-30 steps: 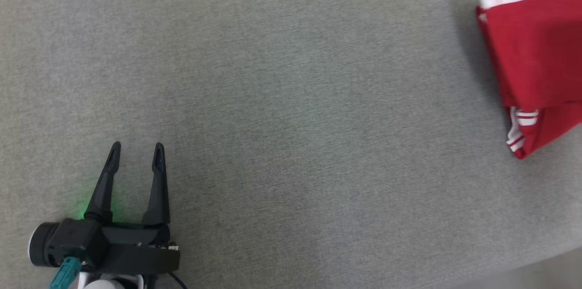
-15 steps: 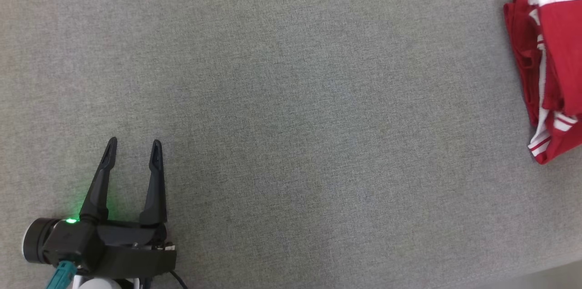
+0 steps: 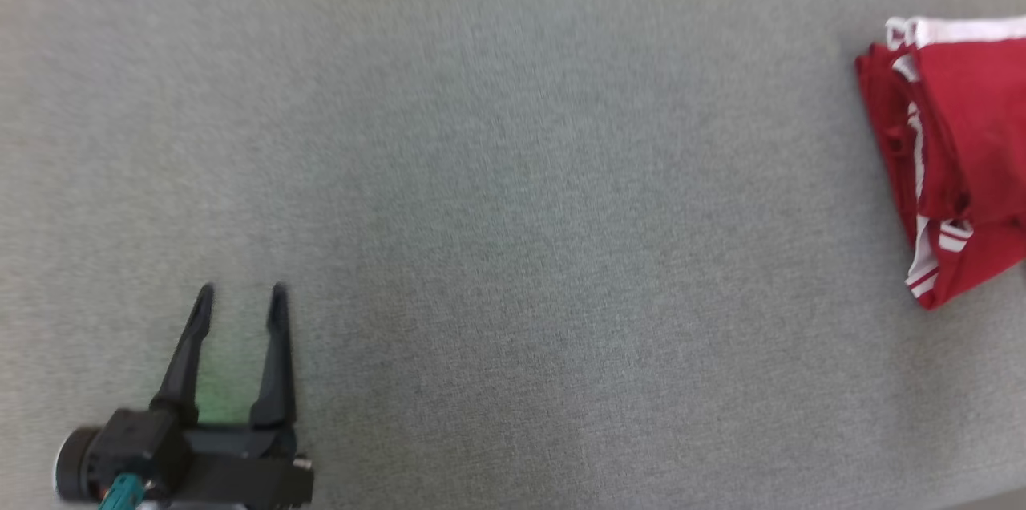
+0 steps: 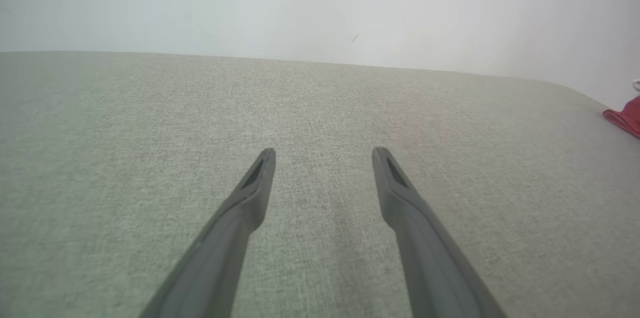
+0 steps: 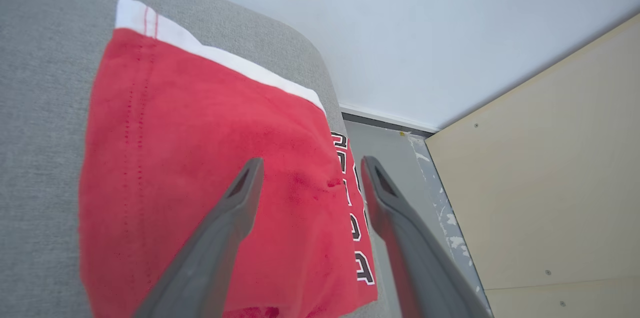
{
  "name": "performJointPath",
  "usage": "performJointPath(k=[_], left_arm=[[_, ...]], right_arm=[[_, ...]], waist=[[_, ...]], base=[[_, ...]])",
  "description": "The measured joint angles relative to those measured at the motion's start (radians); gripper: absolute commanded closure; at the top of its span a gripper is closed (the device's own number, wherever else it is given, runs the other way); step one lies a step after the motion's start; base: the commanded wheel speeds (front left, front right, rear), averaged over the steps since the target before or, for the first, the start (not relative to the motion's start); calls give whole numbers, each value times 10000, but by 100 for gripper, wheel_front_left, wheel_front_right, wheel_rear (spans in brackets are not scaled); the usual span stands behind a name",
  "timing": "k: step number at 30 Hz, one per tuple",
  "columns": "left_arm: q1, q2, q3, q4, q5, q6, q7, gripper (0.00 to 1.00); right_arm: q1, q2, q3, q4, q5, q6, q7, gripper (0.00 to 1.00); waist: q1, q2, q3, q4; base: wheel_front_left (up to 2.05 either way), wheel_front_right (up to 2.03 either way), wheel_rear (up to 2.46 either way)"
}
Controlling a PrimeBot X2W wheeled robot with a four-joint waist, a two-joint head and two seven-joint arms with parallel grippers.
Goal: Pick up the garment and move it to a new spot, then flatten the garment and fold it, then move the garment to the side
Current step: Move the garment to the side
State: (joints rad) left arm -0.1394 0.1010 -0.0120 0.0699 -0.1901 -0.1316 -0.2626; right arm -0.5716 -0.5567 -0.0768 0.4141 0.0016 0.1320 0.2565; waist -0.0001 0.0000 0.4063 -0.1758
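A folded red cloth garment [image 3: 970, 133] lies at the far right edge of the head view, partly cut off by the frame, on a wide grey fabric-covered surface [image 3: 513, 173]. In the right wrist view the right pincer [image 5: 312, 163] hangs just over the garment at centre frame. Its two dark fingers are spread apart, with nothing caught between them.

The left pincer [image 3: 242, 291] sits at the lower left of the head view, well apart from the garment, equally wide open and empty.

With the cloth folded and set to one side, the task looks to be at its last step: letting go and backing away. That is best done by lifting the right pincer straight up and clear before swinging it off, so that neither fingertip drags the top layer and spoils the fold. The garment lies close to the rounded corner of the surface, and its right-hand edge appears to reach or overhang the rim, so a sideways brush could tip it toward the floor.

The garment resembles sports shorts. It has a white waistband [image 5: 215, 53] along the upper edge, white stripes [image 3: 930, 253] at the hem, and black-and-white lettering [image 5: 352, 208] down one side. The top layer is smooth and the stacked layers are slightly uneven at the left.
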Motion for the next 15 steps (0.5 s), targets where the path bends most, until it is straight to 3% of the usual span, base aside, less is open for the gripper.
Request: performJointPath(k=[4,15], left_arm=[[447,-96,326,29,-67,0,2,0],[1276,-416,1139,188,-150,38,0,0]], right_arm=[[836,880,-88,-631,665,0,-731,0],[3142,2161,652,-2270,1546,0,-3055,0]], waist=[[-1,0,-618,71],[-2,-1,-2277,260]], base=[[0,0,0],[0,0,0]])
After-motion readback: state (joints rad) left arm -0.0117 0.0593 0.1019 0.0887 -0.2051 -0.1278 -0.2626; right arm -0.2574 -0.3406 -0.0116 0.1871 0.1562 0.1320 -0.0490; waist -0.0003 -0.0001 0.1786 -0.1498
